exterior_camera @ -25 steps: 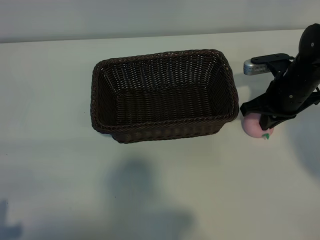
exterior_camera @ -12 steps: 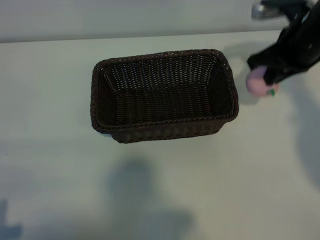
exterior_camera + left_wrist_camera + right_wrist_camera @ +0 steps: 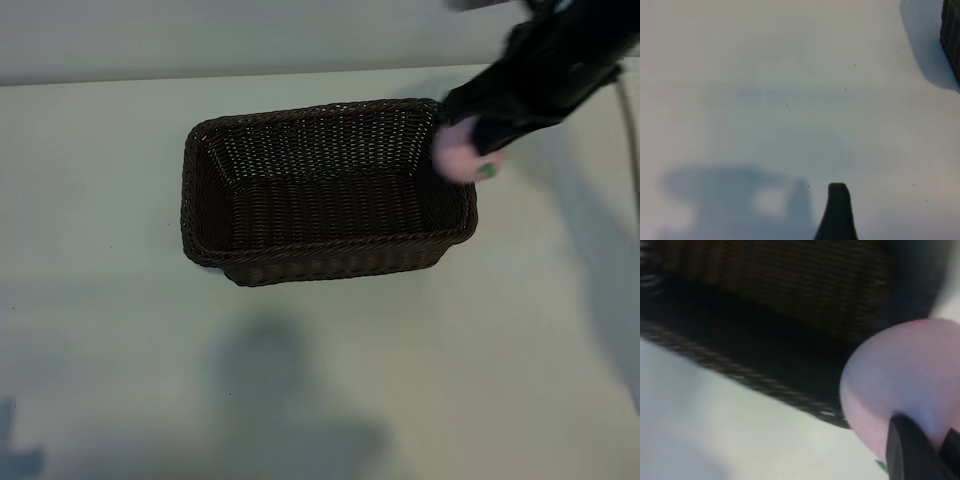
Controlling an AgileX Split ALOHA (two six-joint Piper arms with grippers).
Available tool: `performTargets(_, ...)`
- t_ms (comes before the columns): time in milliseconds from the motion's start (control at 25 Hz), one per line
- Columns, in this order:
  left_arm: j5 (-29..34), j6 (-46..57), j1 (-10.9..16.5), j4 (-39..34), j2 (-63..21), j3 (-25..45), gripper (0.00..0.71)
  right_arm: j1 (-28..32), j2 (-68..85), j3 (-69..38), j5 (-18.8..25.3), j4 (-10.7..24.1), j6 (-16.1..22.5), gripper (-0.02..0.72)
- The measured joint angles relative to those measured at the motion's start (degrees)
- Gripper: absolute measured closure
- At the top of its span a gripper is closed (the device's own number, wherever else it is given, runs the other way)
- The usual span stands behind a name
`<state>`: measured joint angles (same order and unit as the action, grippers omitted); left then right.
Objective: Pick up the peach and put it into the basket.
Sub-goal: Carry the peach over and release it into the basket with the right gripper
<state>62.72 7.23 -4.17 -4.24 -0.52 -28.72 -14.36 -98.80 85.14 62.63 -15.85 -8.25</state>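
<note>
The pale-pink peach [image 3: 456, 156] with a green leaf mark hangs in the air over the right end rim of the dark-brown wicker basket [image 3: 320, 246]. My right gripper [image 3: 480, 148] is shut on it, and the black arm reaches in from the upper right. In the right wrist view the peach [image 3: 900, 375] fills the near side, with one black finger [image 3: 907, 452] against it and the basket's rim [image 3: 740, 371] and inner wall beyond. The left wrist view shows one black finger [image 3: 838, 207] of my left gripper over bare table, holding nothing, and a corner of the basket [image 3: 951, 30].
The basket stands in the middle of a pale table [image 3: 480, 380]. The table's far edge [image 3: 150, 80] runs along the back. Arm shadows lie on the table near the front.
The right arm has lifted the peach off the table beside the basket's right end and carried it up and left, to above the basket's right rim.
</note>
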Motion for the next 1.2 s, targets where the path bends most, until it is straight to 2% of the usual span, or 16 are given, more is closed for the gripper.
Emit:
performTargets(240,0.00,0.00,0.00,0.00,0.00,0.00,0.116,-7.85,-3.66,0.02,-6.79,0.47,1.81,0.663)
performTargets(560,0.00,0.00,0.00,0.00,0.00,0.00,0.116,-8.57,-10.76,0.09,-17.15,1.32,6.38,0.663)
performTargets(840,0.00,0.00,0.00,0.00,0.00,0.00,0.116,-9.11,-12.20,0.09,-19.05,1.26,6.68,0.640)
performTargets(1000,0.00,0.00,0.00,0.00,0.00,0.00,0.116,-9.11,-12.21,0.09,-19.22,1.26,6.68,0.555)
performTargets(1200,0.00,0.00,0.00,0.00,0.00,0.00,0.116,-9.11,-12.21,0.09,-19.22,1.26,6.52,0.326)
